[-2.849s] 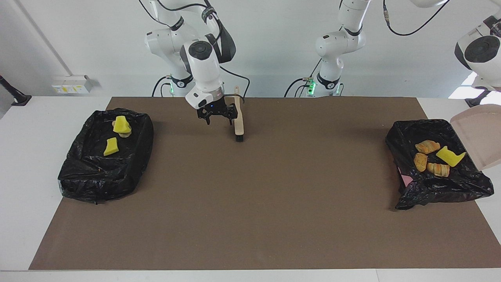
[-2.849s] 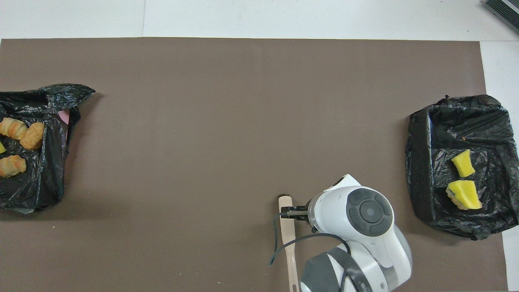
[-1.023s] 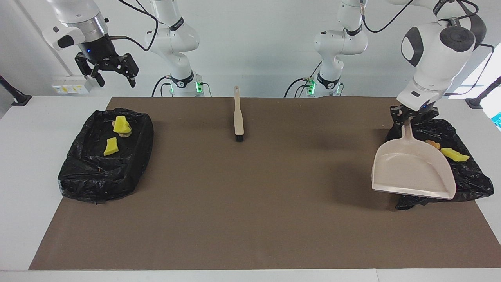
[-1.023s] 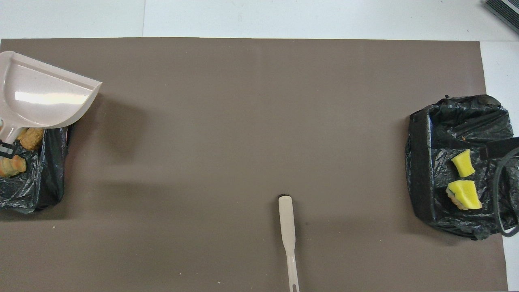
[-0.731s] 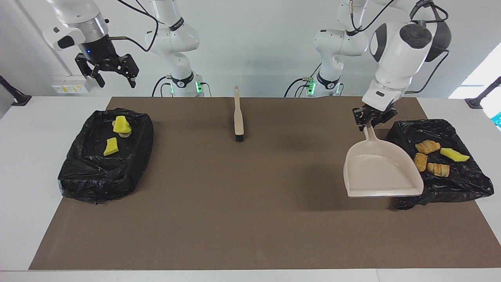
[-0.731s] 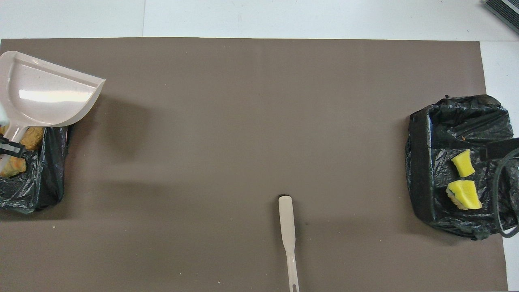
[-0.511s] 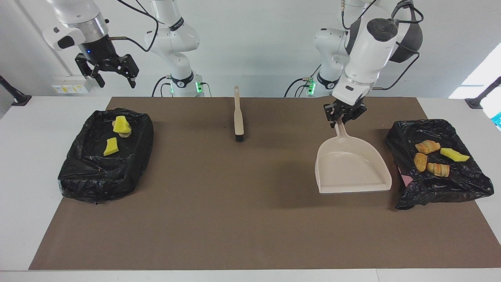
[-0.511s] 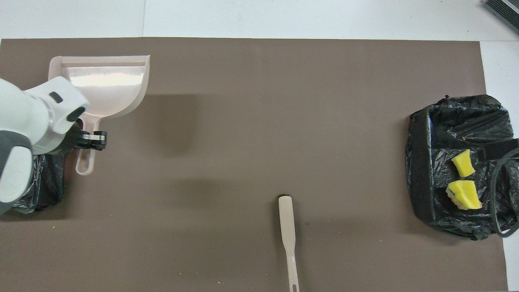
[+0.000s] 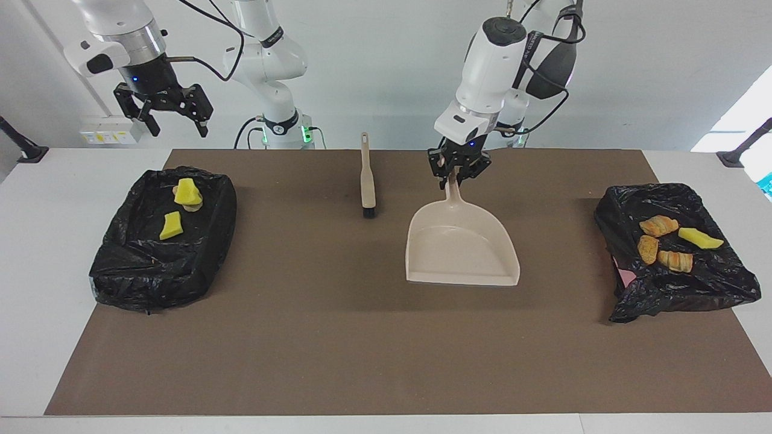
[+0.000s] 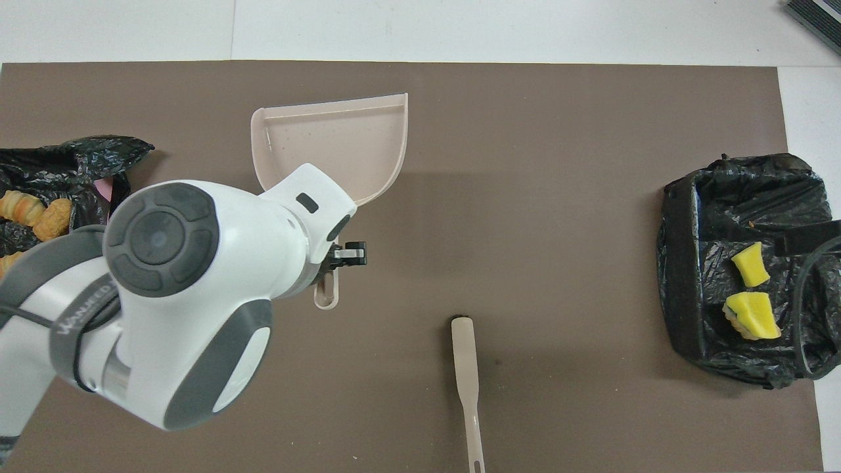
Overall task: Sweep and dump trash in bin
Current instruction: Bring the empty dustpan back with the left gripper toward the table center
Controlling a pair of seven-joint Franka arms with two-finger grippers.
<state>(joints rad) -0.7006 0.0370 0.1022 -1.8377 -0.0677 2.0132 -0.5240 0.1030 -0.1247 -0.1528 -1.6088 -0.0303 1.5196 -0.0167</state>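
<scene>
Gripping the dustpan (image 9: pixel 461 247) handle, left gripper (image 9: pixel 458 170) over the mat; right gripper (image 9: pixel 163 108) wide open, waiting

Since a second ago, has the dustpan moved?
Yes. The left gripper has carried the dustpan away from the bin at the left arm's end toward mid-table, beside the brush, which lies unmoved.

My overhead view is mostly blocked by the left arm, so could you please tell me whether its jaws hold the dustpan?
Observer: Yes, the left jaws are shut on the dustpan handle.
Operator: Thank you. Where is the right arm?
Observer: It waits, the right jaws open, raised near the bin at its end.
Operator: And what lies in the other bin?
Observer: Three pastry lumps and one sponge.
</scene>
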